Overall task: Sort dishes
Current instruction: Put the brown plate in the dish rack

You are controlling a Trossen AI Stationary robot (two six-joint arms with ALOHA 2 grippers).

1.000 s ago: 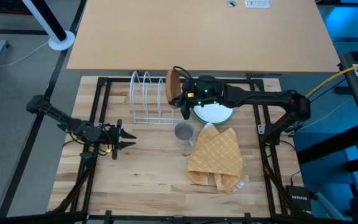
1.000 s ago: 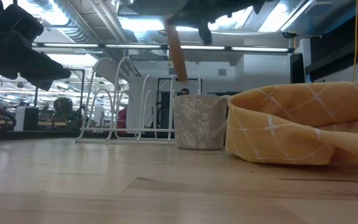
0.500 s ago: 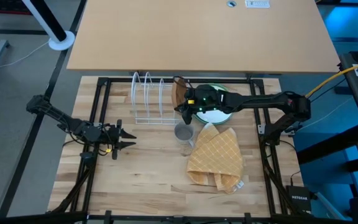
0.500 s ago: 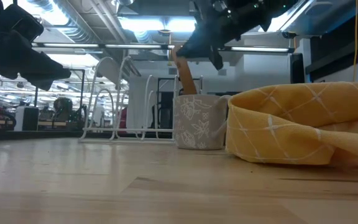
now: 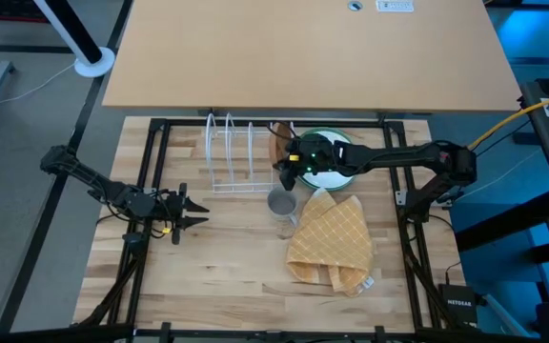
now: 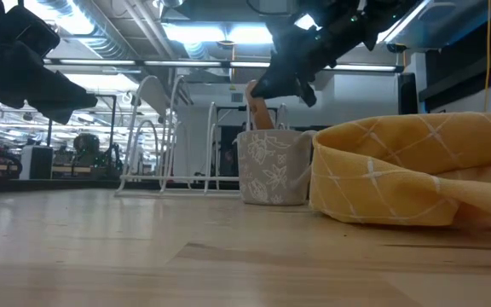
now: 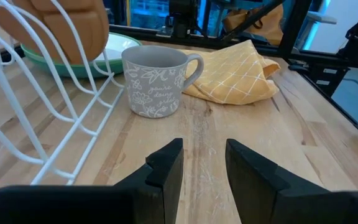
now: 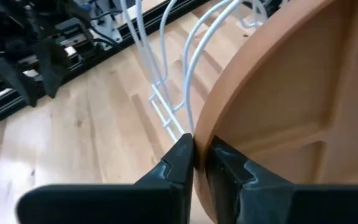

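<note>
While I wait: left gripper [image 5: 187,211] idle, fingers parted, left of the mug [image 5: 281,202]
Rack [image 5: 232,152]: slots bare
Right gripper [image 5: 284,162]: pinching wooden plate [image 5: 276,146] on edge at rack's right end
Next, I judge: lower the rim between wires, release
Stack: white plate [image 5: 330,174] on green

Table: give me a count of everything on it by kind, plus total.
Plates: 3 (wooden plate, green plate, white plate)
Mug: 1
Cloth: 1
Wire rack: 1
Total: 6
</note>
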